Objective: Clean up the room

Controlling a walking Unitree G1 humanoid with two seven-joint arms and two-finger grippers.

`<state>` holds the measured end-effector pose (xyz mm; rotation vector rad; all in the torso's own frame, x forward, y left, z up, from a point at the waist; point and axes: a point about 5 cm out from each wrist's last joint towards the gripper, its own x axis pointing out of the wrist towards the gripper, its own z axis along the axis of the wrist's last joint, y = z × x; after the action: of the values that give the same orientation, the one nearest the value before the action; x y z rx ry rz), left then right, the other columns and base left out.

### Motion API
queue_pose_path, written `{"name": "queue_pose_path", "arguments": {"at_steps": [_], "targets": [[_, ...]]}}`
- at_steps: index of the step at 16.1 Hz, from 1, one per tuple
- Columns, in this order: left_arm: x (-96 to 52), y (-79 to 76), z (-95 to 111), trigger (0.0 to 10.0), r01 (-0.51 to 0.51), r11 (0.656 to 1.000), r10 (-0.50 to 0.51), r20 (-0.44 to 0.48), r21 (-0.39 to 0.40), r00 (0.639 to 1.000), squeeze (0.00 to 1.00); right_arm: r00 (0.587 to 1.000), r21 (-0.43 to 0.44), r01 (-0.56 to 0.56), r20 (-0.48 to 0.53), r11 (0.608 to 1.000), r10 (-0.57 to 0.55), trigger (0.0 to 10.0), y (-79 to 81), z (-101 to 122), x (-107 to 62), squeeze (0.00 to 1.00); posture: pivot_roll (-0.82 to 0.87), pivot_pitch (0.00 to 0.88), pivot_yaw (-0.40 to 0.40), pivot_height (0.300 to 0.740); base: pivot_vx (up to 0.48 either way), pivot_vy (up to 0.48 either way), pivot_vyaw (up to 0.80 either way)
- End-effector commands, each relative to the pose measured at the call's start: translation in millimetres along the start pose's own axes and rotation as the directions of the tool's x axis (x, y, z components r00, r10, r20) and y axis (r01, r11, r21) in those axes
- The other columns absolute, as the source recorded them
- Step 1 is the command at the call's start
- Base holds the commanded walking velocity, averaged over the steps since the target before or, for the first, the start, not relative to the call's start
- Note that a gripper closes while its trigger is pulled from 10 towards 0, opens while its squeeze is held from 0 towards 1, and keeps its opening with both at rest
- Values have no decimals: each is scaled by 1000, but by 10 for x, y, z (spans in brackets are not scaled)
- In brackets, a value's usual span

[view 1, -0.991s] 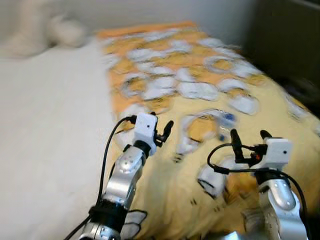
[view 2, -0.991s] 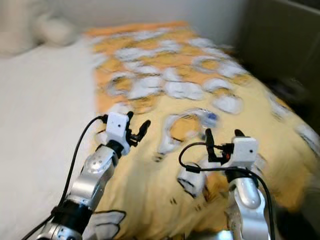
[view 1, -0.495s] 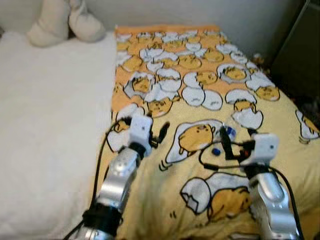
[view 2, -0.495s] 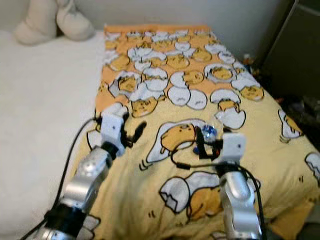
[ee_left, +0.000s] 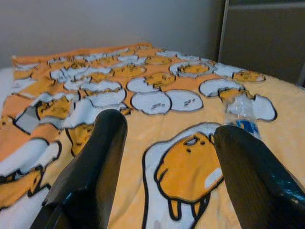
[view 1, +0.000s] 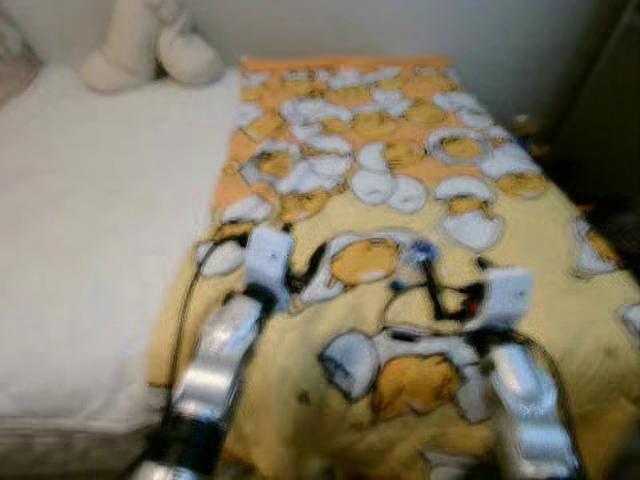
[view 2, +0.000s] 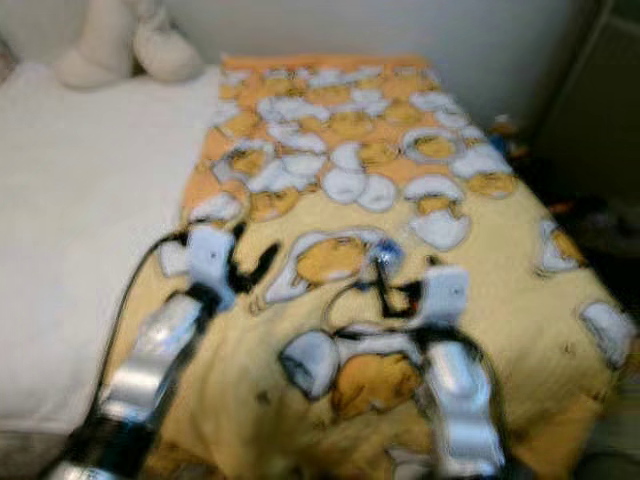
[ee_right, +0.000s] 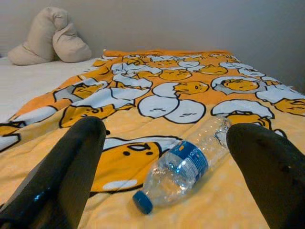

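Note:
A clear plastic water bottle (ee_right: 183,167) with a blue label and blue cap lies on its side on a yellow-orange blanket (view 1: 380,150) printed with egg characters. My right gripper (ee_right: 167,129) is open, a short way in front of the bottle, with the bottle between the lines of its fingers (ee_right: 81,157). In the blurred left eye view the right gripper (view 1: 437,292) hovers just this side of the bottle (view 1: 415,260). My left gripper (view 1: 312,268) is open over the blanket to the bottle's left, holding nothing. The left wrist view has the bottle (ee_left: 241,114) beyond one finger (ee_left: 102,152).
The blanket covers the right part of a bed; bare white bedding (view 1: 90,200) lies to the left. A cream plush pillow (view 1: 150,50) sits at the back left against the wall. A dark cabinet (view 2: 600,110) stands right of the bed, with small clutter on the floor.
The camera has shifted and the picture has blurred again. Both grippers stay open over the blanket, and the bottle lies where it was.

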<state>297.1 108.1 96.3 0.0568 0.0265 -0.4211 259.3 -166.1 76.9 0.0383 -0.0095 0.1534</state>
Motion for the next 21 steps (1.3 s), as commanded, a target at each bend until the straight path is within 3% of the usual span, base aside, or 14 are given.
{"name": "queue_pose_path", "arguments": {"at_steps": [1,3,4,7,8,9,10,12,14,16,21], "targets": [[25,-36,28,10000,9,1000,-9,4,-9,1000,0,1000,-17,14,23,1000,-13,10000,-68,60,21,0,-1,0,16,723,322,-352,0],[75,49,-17,10000,-32,999,32,-40,-9,999,0,1000,-25,7,30,1000,-6,10000,-79,76,29,0,-2,0,11,723,180,-156,0],[95,122,11,10000,-63,998,64,-31,25,997,0,1000,-26,8,30,1000,-7,10000,-86,78,25,0,-4,0,11,723,0,0,0],[105,191,70,10000,-115,993,115,-4,-12,993,0,999,-15,27,32,1000,-27,10000,-102,73,11,0,-11,0,18,723,0,0,0],[115,236,138,10000,-173,976,178,30,-133,984,0,999,-6,39,36,999,-39,10000,-108,74,10,0,-13,0,20,723,0,0,0],[146,261,203,10000,-195,922,221,40,-334,974,0,998,11,55,37,998,-55,10000,-120,71,11,0,-13,0,21,723,0,0,0],[209,203,319,10000,-150,952,176,78,-267,981,0,995,56,90,28,994,-92,10000,-152,55,15,0,-9,0,21,723,285,0,0],[242,171,312,10000,-119,975,133,63,-189,989,0,996,47,89,28,995,-90,10000,-151,51,23,0,-8,0,24,723,371,-124,0],[230,122,315,10000,-74,982,88,74,-176,993,0,996,38,87,20,995,-88,10000,-146,44,29,0,-5,0,25,723,409,-249,0],[215,44,264,10000,-43,996,46,38,-84,998,0,996,41,90,18,995,-91,10000,-147,41,26,0,-2,0,23,723,201,0,-734],[207,49,189,10000,-60,997,60,-6,-54,998,0,996,35,89,7,995,-89,10000,-140,4,-10,0,-3,0,22,723,0,0,-578]]}}
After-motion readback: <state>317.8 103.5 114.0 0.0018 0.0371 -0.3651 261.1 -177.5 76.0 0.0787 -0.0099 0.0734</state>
